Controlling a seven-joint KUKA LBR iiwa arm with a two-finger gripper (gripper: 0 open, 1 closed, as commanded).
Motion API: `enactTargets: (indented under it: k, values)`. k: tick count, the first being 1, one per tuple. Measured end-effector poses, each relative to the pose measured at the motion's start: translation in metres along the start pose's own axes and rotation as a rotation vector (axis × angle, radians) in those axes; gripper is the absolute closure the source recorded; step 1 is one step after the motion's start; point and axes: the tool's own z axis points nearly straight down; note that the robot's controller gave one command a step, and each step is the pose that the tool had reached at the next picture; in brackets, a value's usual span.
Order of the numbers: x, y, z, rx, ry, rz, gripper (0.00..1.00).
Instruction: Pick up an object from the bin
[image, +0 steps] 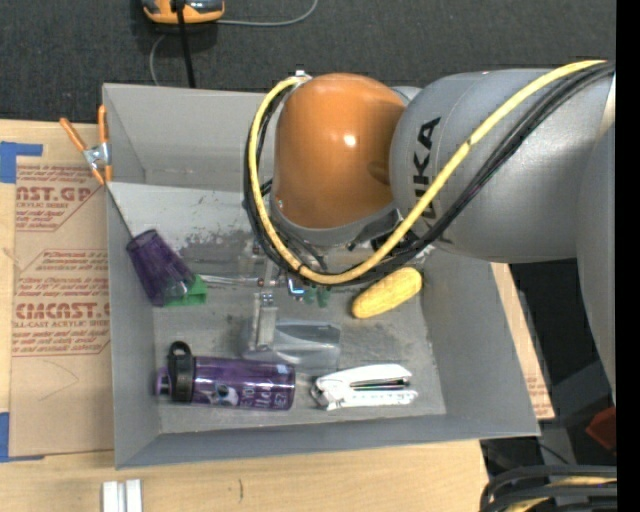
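Clear plastic piece (305, 340) flat on the floor of the grey metal bin (470, 400), near the middle and a little toward the front wall. Just to its left, pointing down close to the floor, the end effector (263, 318) of the KUKA arm (520, 170), reaching in from the right beneath a glossy orange cover (335, 150). Whether spread or pressed together, impossible to tell from this angle.

Around them in the bin: a white stapler (365, 387) just in front of the clear piece, along the front wall. A purple bottle (235, 385) with a black cap (178, 372) on its side at front left, end to end with the stapler. A yellow toy corn cob (387, 292) to the right, partly under the arm. A translucent purple cup (152, 262) tipped over at far left, with a small green piece (192, 291) against its mouth.

A thin shiny rod on the floor between cup and end effector, bare floor along the sloping back wall. Right-hand half of the bin roofed over by the arm, yellow and black cables (262, 150) looped round the cover.
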Motion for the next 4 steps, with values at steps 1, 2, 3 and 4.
enactTargets:
  k: [1, 2, 3, 4]
  values:
    - [-0.002, -0.001, -0.005, -0.001, -0.008, 0.002, 0.0]
    - [0.017, 0.006, 0.053, -0.002, -0.011, -0.048, 0.0]
    - [0.06, 0.033, 0.085, -0.001, -0.006, -0.116, 0.0]
    - [0.057, 0.018, 0.117, -0.003, -0.009, 0.045, 0.0]
